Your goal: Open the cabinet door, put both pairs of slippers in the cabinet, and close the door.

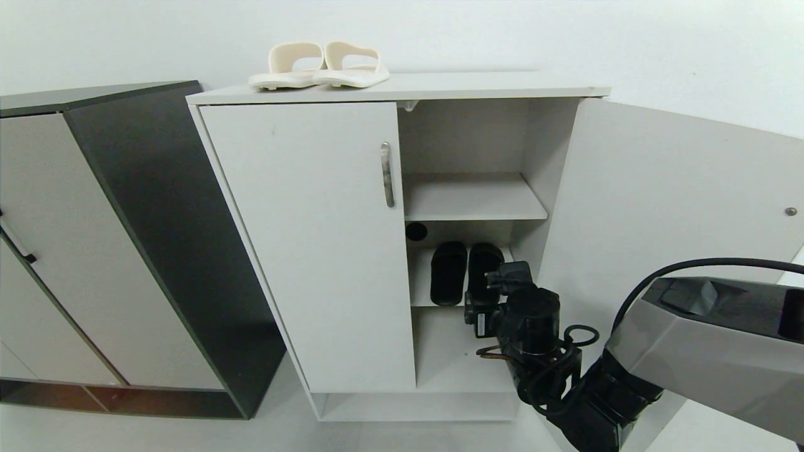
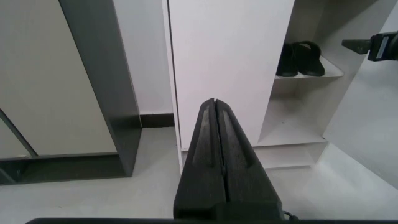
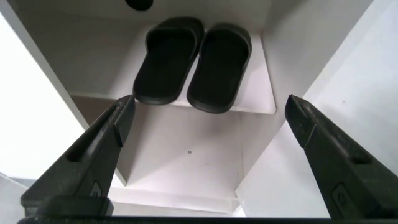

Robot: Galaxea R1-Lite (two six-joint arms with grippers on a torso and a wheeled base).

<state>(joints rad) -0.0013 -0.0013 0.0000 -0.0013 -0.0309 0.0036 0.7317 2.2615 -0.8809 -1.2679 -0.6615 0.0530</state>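
A pair of cream moulded slippers (image 1: 348,75) lies top centre, on the white two-door cabinet (image 1: 301,251). A pair of black rubber slippers (image 1: 449,276) sits mid-frame on its middle shelf; a dark grey cabinet (image 1: 157,220) stands at left, beside it.

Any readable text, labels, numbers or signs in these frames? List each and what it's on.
None readable in any view.
White cabinet: doors, shelves and top carry no label.
Cream slippers and black slippers: no print visible.
Right gripper: small marks on its jaws, too blurred to read.
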